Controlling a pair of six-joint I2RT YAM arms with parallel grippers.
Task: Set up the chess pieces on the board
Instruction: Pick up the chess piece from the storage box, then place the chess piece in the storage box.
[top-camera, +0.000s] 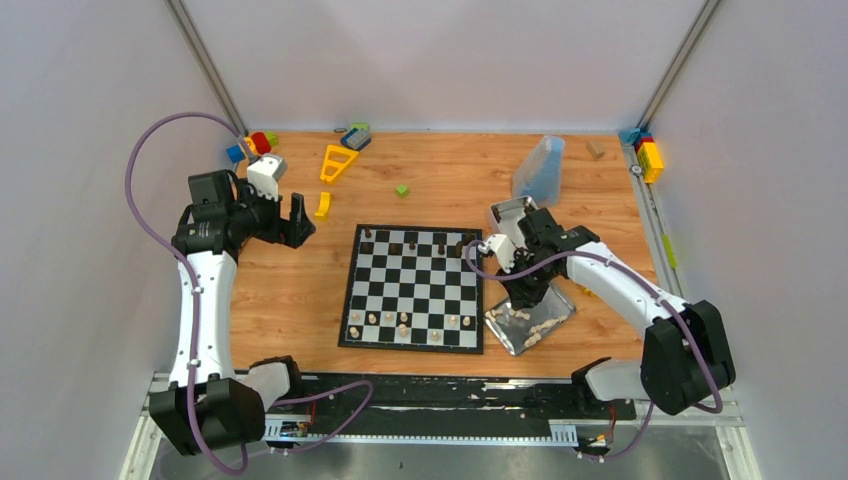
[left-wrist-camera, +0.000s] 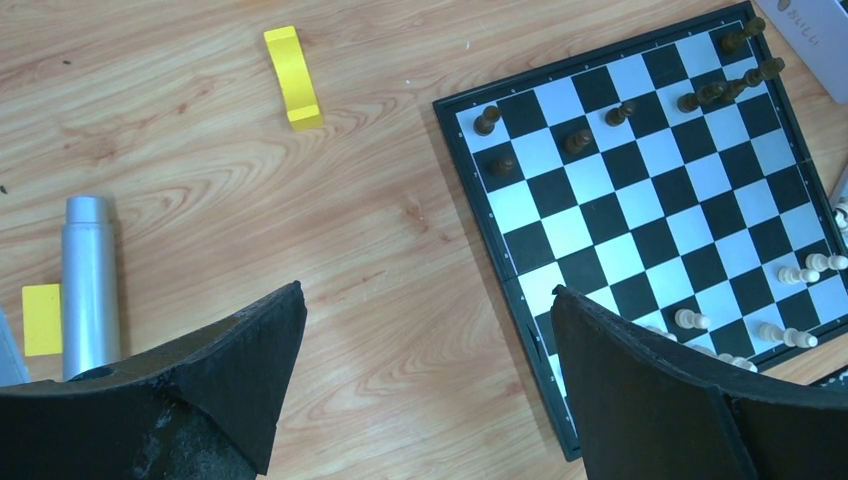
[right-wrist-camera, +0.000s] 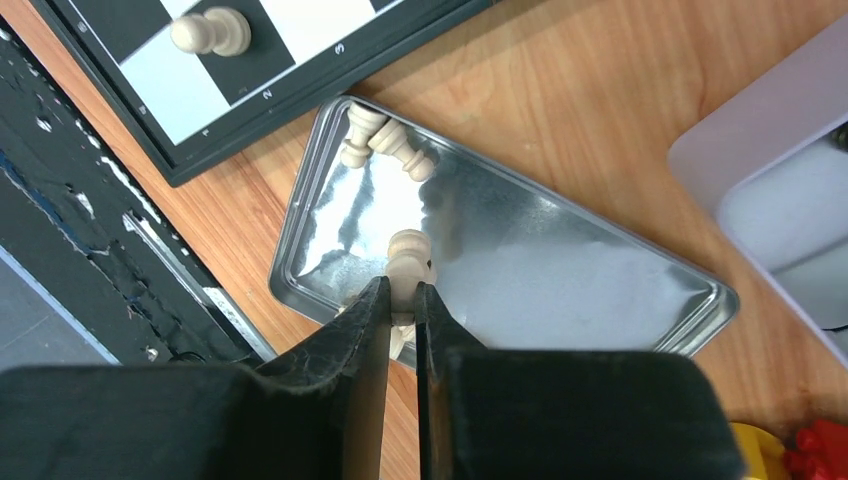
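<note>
The chessboard (top-camera: 414, 288) lies in the middle of the table, with several dark pieces (top-camera: 396, 247) on its far rows and several cream pieces (top-camera: 404, 322) on its near rows. My right gripper (top-camera: 522, 296) is over the near metal tray (top-camera: 565, 300) and is shut on a cream piece (right-wrist-camera: 408, 252), its head showing between the fingertips. Two more cream pieces (right-wrist-camera: 385, 139) lie in the tray's corner, and others show in the top view (top-camera: 541, 326). My left gripper (top-camera: 297, 222) is open and empty, above bare wood left of the board (left-wrist-camera: 640, 215).
A pale pink plastic box and a tipped blue clear container (top-camera: 541, 168) stand behind the right arm. A yellow curved block (top-camera: 323, 205), a yellow triangle (top-camera: 337, 161), a green cube (top-camera: 401, 190) and toy blocks (top-camera: 256, 145) lie at the back. A silver cylinder (left-wrist-camera: 88, 285) lies left.
</note>
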